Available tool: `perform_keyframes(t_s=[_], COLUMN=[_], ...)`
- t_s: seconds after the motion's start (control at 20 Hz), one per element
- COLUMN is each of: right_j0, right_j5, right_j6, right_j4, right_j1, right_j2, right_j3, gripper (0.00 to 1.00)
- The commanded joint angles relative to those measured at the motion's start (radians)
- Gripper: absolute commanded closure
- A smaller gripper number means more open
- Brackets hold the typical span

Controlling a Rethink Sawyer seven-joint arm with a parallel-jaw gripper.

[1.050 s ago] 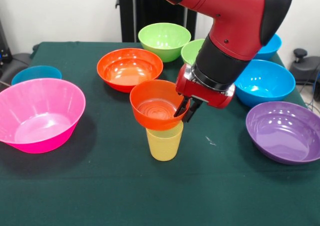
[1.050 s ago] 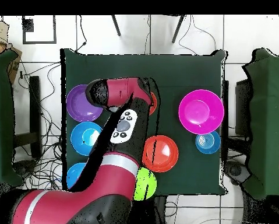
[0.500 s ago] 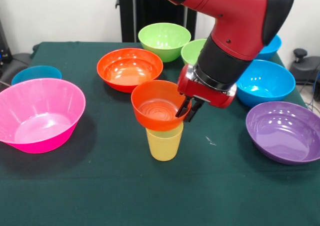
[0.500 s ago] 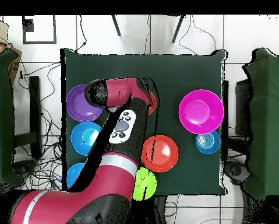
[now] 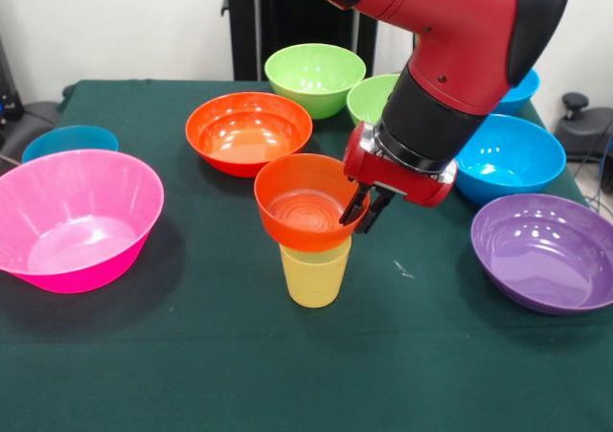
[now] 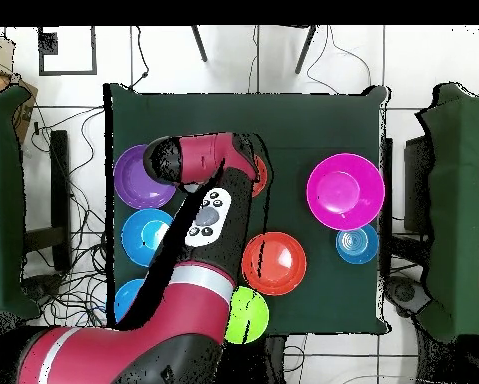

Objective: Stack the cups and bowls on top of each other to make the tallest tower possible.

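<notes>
The gripper (image 5: pixel 364 208) pinches the small orange bowl (image 5: pixel 305 202), which hangs over the yellow tumbler (image 5: pixel 316 273). Just behind it the large orange bowl (image 5: pixel 248 130) and two lime green bowls (image 5: pixel 315 78) crowd the way. To its one side lie a blue bowl (image 5: pixel 508 156) and the purple bowl (image 5: pixel 546 250), close together. To the other side, bare green cloth (image 5: pixel 206 260) runs to the pink bowl (image 5: pixel 72 218). Nearer the camera than the tumbler the tabletop lies open across its whole width
</notes>
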Motion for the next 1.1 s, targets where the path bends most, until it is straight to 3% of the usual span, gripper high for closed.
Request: perform_keyframes(t_s=[0.05, 1.1], right_j0=[0.006, 0.008], right_j5=[0.026, 0.031], right_j6=[0.147, 0.148], right_j4=[0.023, 0.027], right_j1=[0.045, 0.047], right_j2=[0.085, 0.088], right_j3=[0.014, 0.004], gripper=[1.00, 1.00])
